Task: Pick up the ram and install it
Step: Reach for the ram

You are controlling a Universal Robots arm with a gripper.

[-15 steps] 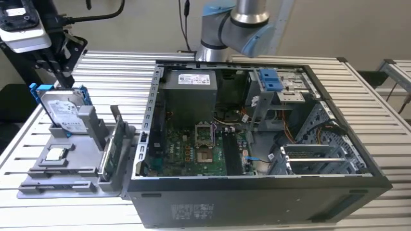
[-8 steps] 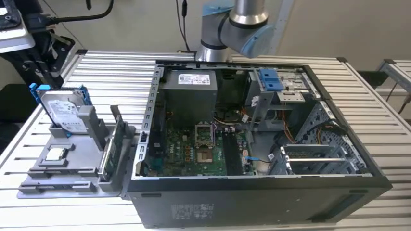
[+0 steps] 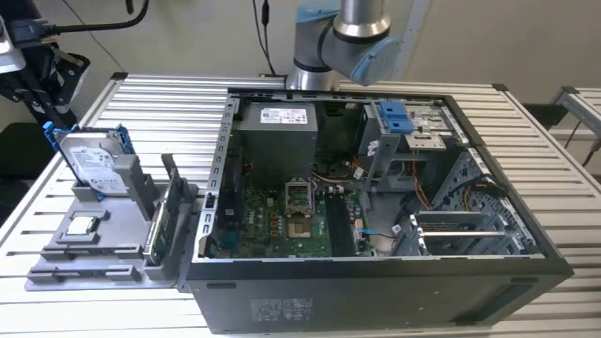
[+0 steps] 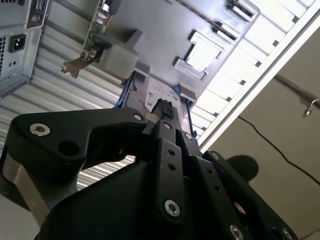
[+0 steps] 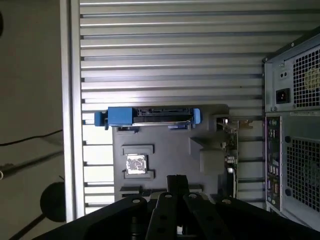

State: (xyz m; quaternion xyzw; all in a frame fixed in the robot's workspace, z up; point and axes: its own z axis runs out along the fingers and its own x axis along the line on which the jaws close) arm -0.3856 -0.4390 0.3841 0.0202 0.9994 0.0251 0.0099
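A grey holder tray (image 3: 89, 264) lies on the slatted table, to the exterior view's left of the open computer case (image 3: 376, 183). In the tray, beside the case, a thin dark stick that looks like the ram (image 3: 173, 184) stands on edge. My gripper (image 5: 176, 181) hangs well above this tray and touches nothing. Its black fingertips (image 4: 163, 107) meet with nothing between them. From above, the gripper sits toward the tray's (image 5: 170, 145) back, close to the hard drive.
A silver hard drive in a blue bracket (image 3: 92, 163) stands at the tray's back. A green circuit card (image 3: 157, 232) stands upright next to the case wall. Inside the case lies the motherboard (image 3: 291, 218). The arm's base (image 3: 343, 42) rises behind the case.
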